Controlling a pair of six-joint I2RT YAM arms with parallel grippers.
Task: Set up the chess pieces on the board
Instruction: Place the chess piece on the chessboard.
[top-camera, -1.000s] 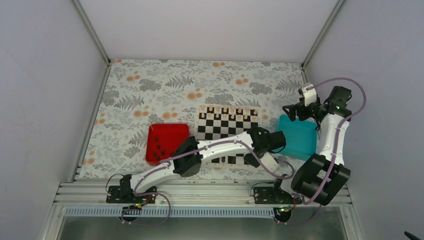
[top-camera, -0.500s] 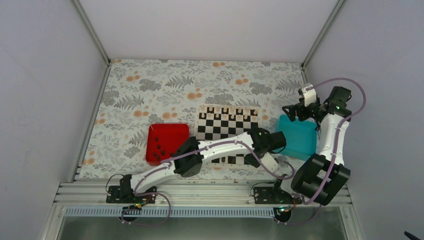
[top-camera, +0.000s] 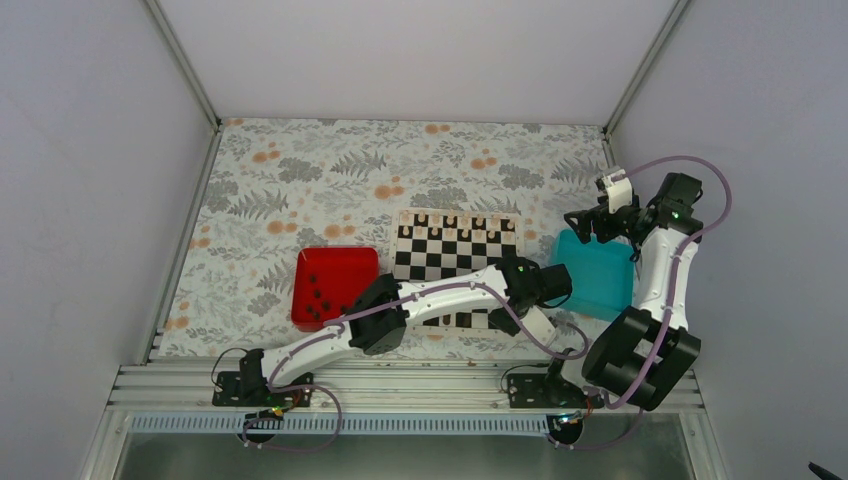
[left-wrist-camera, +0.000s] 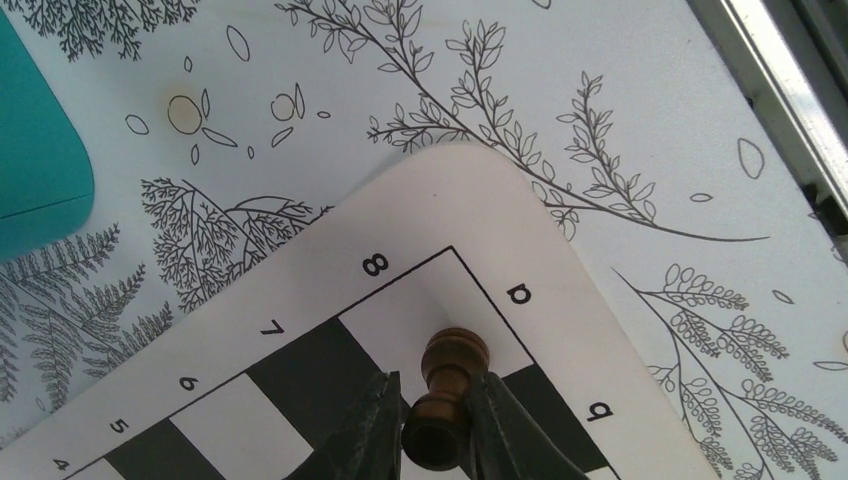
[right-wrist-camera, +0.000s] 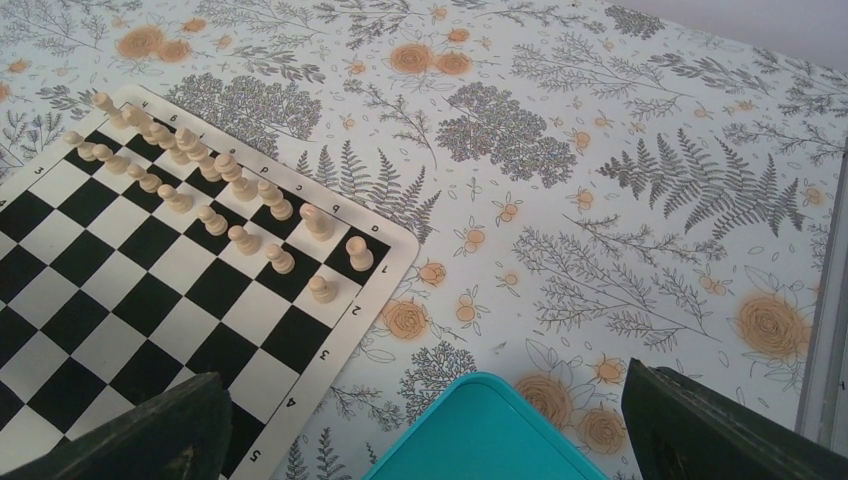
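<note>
A dark brown chess piece (left-wrist-camera: 455, 385) stands on the white corner square of the board (left-wrist-camera: 420, 210), by the border marks 8 and a. My left gripper (left-wrist-camera: 437, 392) is opening around it, its two fingers on either side of the piece's neck and head. Seen from above, the left arm reaches across the near right corner of the board (top-camera: 455, 250). Several more dark chess pieces (top-camera: 318, 297) lie in the red tray (top-camera: 352, 262) left of the board. My right gripper (right-wrist-camera: 425, 435) hangs wide open and holds nothing, above the far corner of the teal tray (right-wrist-camera: 500, 430).
Two rows of pale pieces (right-wrist-camera: 200, 190) fill the board's far edge. The teal tray (top-camera: 597, 272) sits right of the board, its corner also showing in the left wrist view (left-wrist-camera: 35, 170). A metal rail (left-wrist-camera: 790, 80) runs along the table's near edge.
</note>
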